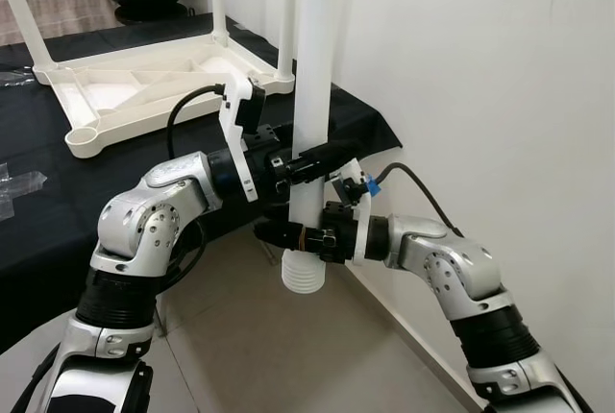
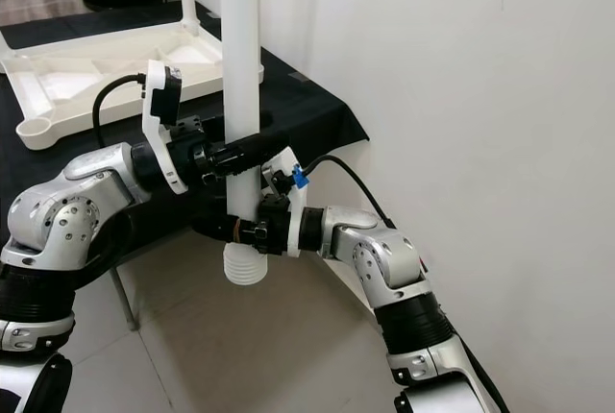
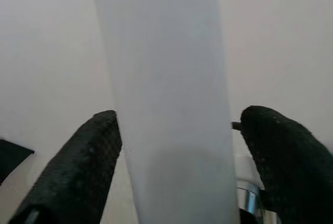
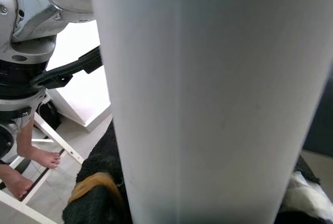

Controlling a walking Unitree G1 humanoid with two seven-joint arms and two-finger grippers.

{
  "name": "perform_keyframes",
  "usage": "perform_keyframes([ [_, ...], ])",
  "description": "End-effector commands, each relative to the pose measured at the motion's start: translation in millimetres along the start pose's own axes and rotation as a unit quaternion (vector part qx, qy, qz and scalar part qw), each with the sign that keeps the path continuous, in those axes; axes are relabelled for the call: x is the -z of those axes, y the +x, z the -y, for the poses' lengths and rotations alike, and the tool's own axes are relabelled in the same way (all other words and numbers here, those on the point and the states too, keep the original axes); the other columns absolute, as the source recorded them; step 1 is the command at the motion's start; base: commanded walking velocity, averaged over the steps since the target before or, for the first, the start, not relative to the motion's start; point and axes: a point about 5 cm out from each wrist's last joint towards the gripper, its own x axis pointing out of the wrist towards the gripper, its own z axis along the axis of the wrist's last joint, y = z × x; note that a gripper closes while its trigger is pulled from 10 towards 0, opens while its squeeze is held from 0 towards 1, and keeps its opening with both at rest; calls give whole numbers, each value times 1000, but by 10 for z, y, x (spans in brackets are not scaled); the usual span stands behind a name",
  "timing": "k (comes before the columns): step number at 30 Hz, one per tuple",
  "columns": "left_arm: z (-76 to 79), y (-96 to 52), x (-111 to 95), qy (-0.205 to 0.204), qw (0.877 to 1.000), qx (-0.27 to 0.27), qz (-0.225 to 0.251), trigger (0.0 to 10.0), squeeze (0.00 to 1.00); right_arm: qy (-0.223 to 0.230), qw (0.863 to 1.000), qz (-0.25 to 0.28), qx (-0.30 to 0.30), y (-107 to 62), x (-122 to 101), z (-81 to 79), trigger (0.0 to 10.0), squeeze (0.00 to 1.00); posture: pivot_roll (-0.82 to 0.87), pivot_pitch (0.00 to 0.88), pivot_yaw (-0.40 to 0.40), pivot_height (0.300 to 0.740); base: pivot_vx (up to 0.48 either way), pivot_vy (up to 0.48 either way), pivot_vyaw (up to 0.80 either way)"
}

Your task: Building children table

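A long white table leg (image 1: 312,67) stands upright between my arms, its ribbed screw end (image 1: 304,279) pointing down over the floor. My left gripper (image 1: 317,158) is open around the leg from the left. Just below it, my right gripper (image 1: 296,235) is shut on the same leg from the right. In the left wrist view the leg (image 3: 166,104) sits between the black fingers (image 3: 78,166). Behind, the white tabletop (image 1: 144,86) lies upside down on the black-clothed table (image 1: 58,211), with other legs standing up from its corners.
A white wall (image 1: 480,67) runs close along my right side. The tiled floor (image 1: 250,346) lies below the leg. Clear plastic bags (image 1: 19,182) lie on the black cloth at the left. A person's bare feet (image 4: 36,157) rest on a white frame nearby.
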Motion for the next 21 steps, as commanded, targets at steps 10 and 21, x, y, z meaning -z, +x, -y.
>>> perform_keyframes([
  [10,-120,-28,-135,5,1000,-4,1,10000,0,-14,998,-38,-54,-11,154,-154,0,0,24,125,-67,740,0,0,0],
  [21,-60,17,-173,-47,998,38,22,3373,0,-32,996,-57,-67,-20,194,-173,0,0,25,126,-64,740,0,0,0],
])
